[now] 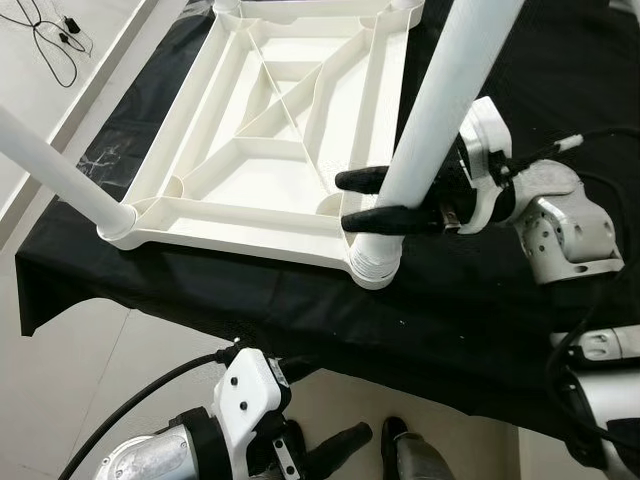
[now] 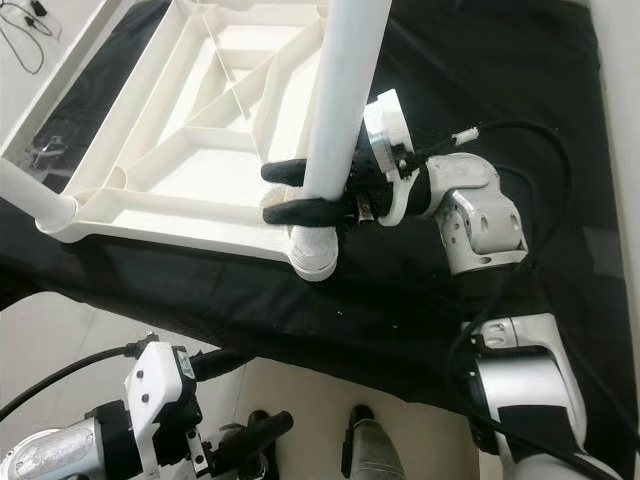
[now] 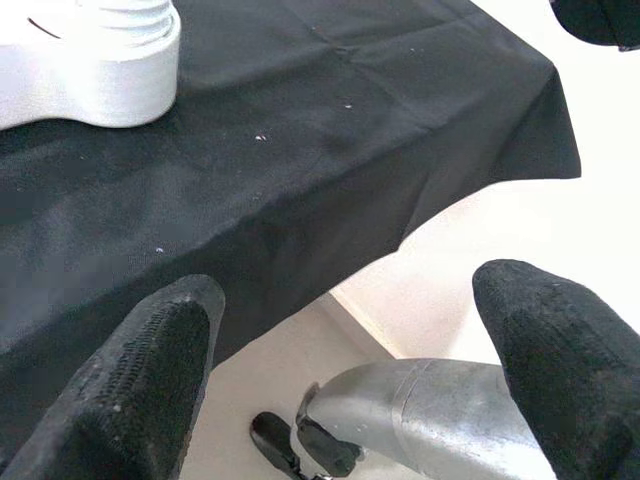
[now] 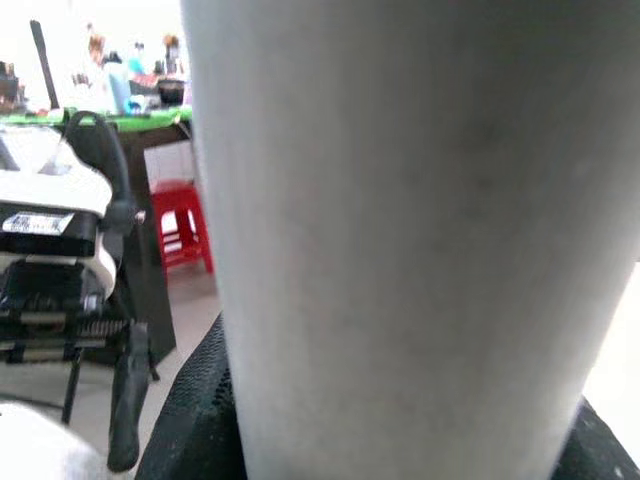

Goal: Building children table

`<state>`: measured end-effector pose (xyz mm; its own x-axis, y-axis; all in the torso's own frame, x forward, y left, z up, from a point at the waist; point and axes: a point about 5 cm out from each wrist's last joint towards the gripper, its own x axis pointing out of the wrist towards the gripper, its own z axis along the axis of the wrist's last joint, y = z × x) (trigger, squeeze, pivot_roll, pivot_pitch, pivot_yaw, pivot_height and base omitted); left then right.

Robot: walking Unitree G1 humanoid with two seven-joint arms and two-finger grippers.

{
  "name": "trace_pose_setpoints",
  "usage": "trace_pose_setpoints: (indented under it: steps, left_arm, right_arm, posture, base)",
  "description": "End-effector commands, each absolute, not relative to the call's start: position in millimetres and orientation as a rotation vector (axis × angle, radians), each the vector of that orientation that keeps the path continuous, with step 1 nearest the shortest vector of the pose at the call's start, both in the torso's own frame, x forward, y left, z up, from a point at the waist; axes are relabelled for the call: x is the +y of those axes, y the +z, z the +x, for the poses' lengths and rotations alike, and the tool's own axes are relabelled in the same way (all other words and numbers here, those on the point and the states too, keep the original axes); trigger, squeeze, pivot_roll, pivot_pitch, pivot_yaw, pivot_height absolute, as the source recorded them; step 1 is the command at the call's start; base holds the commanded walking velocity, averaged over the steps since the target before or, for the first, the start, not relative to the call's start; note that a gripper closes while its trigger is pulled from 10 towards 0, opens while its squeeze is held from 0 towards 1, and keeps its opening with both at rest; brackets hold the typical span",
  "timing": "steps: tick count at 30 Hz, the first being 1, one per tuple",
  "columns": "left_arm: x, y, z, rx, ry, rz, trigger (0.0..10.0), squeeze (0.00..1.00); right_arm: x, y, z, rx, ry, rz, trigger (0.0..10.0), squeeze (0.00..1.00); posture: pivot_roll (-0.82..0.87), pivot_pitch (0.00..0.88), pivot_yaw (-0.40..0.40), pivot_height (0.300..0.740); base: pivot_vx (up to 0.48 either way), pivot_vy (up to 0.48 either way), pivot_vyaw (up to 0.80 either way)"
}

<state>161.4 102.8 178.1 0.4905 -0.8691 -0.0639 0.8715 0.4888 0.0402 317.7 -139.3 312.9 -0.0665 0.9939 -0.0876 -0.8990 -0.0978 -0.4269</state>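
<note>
Left eye view: the white ribbed plastic table top panel (image 1: 280, 140), underside up, lies on the black cloth-covered tabletop (image 1: 480, 320), with its near corners close to the tabletop's near edge. A white cylindrical plastic table leg (image 1: 440, 110) stands in the panel's near right corner socket (image 1: 373, 262). The right hand (image 1: 372, 198) is clamped on this leg just above the socket, one black finger on each side. A second white leg (image 1: 55, 170) sits in the near left corner socket. The left hand (image 1: 365, 438) is held in front of the tabletop's near edge.

Right eye view: the same clamp on the leg (image 2: 345, 100).

Left wrist view: the left hand's fingers (image 3: 140, 390) stand apart, holding nothing; the black cloth edge lies beyond them.

Right wrist view: the white leg (image 4: 420, 240) sits close between the fingers.
</note>
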Motion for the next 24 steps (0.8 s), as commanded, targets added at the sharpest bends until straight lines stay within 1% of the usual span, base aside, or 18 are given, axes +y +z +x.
trace_pose_setpoints:
  steps: [1, 3, 9, 15, 24]
  left_arm:
    - [103, 174, 157, 0.060, -1.068, 0.088, 10.0, 0.00]
    - [103, 174, 156, 0.059, -1.067, 0.089, 10.0, 0.00]
    - [103, 174, 156, 0.059, -1.066, 0.089, 10.0, 0.00]
    - [100, 172, 156, 0.057, -1.070, 0.090, 10.0, 0.00]
    - [100, 171, 158, 0.052, -1.066, 0.090, 10.0, 0.00]
  right_arm:
    - [-142, 283, 317, -0.118, 1.643, -0.515, 10.0, 0.00]
    - [-140, 282, 316, -0.112, 1.649, -0.547, 10.0, 0.00]
    - [-139, 281, 315, -0.106, 1.653, -0.564, 10.0, 0.00]
    - [-131, 279, 312, -0.061, 1.699, -0.690, 10.0, 0.00]
    - [-127, 286, 311, -0.053, 1.737, -0.712, 10.0, 0.00]
  posture:
    - [0.06, 0.452, 0.118, 0.740]
    - [0.06, 0.452, 0.118, 0.740]
    - [0.06, 0.452, 0.118, 0.740]
    - [0.05, 0.434, 0.107, 0.740]
    - [0.04, 0.428, 0.102, 0.740]
  base:
    - [0.000, 0.000, 0.00]
    - [0.000, 0.000, 0.00]
    - [0.000, 0.000, 0.00]
    - [0.000, 0.000, 0.00]
    - [0.000, 0.000, 0.00]
